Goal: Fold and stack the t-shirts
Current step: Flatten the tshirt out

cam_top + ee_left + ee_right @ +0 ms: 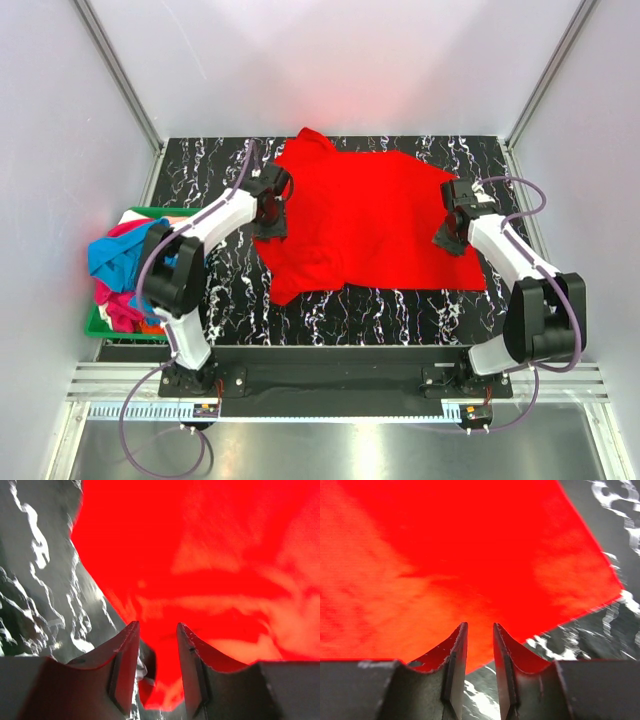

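Observation:
A bright red t-shirt [370, 220] lies spread out flat on the black marble table [240, 300]. My left gripper [268, 222] is low over the shirt's left edge. In the left wrist view its jaws [157, 625] stand apart, with the red cloth [200, 555] lying loose under and between them. My right gripper [447, 240] is at the shirt's right edge. Its jaws [480, 625] are a little apart, with bare table showing between them and the red cloth [445, 555] just past the tips. Neither gripper pinches the cloth.
A green bin [95, 325] stands off the table's left side. It holds a heap of crumpled shirts, blue [110, 255] and pink [120, 308], with a bit of orange. White walls close in the table at the back and on both sides.

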Tool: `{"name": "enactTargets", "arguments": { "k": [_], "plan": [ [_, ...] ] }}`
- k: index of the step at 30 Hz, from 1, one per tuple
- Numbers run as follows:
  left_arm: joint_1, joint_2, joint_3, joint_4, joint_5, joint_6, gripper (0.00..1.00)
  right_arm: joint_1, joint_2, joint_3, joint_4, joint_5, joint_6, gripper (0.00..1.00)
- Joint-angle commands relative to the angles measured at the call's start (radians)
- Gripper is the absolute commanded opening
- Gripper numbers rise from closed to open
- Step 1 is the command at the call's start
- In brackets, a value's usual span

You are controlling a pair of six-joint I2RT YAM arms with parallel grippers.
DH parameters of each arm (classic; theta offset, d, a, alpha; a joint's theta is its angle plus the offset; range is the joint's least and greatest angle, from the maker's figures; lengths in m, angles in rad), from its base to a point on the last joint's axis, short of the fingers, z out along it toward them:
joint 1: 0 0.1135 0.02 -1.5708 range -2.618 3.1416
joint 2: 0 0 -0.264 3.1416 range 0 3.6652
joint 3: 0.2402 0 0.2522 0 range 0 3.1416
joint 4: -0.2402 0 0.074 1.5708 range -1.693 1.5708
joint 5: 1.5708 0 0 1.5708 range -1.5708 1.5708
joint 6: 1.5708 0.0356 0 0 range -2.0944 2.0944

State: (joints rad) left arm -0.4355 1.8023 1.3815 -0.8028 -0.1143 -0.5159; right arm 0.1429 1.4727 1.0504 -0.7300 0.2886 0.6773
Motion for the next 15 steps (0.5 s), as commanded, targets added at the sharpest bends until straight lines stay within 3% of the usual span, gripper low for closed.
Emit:
{"name": "enactTargets", "arguments": {
  "k": [1,7,15],
  "plan": [
    [0.006,0.086,0.036,-0.010,-0.083,0.008,0.40,-0.003,0.043,0.023,0.127,-0.085,-0.024,0.34],
    [0.058,0.224,0.132,-0.006,-0.059,0.001,0.40,-0.003,0.205,0.059,0.230,-0.111,-0.081,0.34],
    [0.139,0.449,0.460,-0.033,0.016,0.036,0.41,-0.003,0.424,0.148,0.320,-0.105,-0.160,0.34]
  ]
}}
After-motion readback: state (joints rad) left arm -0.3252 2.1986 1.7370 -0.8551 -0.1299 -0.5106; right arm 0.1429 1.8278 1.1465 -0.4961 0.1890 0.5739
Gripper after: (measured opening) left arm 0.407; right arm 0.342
